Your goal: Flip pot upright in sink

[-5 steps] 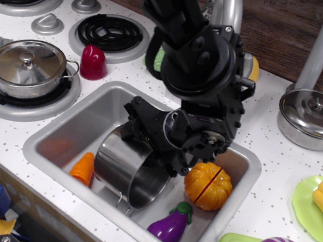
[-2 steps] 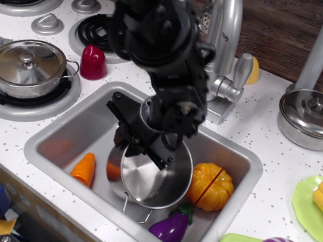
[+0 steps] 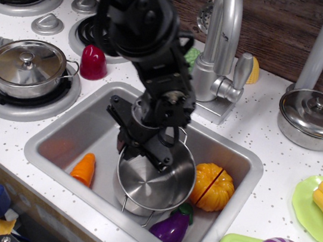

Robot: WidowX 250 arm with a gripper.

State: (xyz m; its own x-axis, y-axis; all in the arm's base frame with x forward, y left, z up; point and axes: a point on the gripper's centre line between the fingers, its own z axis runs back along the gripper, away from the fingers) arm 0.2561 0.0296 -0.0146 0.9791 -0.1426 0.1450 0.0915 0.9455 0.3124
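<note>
The pot (image 3: pixel 155 186), shiny steel with thin wire loop handles, stands nearly upright in the sink (image 3: pixel 79 127), right of the middle. Its open mouth faces up and slightly toward the camera, and the inside is empty. My gripper (image 3: pixel 145 149) comes down from above and is shut on the pot's far-left rim. The black wrist and arm hide the back of the rim and part of the basin behind it. One wire handle sticks out at the pot's front and another shows at the far rim.
In the sink lie an orange carrot (image 3: pixel 84 168) left of the pot, an orange pumpkin (image 3: pixel 209 187) to its right and a purple eggplant (image 3: pixel 169 227) in front. The faucet (image 3: pixel 221 39) rises behind. Lidded pots stand at left (image 3: pixel 25 66) and right (image 3: pixel 314 118).
The pot turned from lying on its side, mouth toward the right, to nearly upright. My gripper swung left and rotated with the rim in its grasp, uncovering the faucet.
</note>
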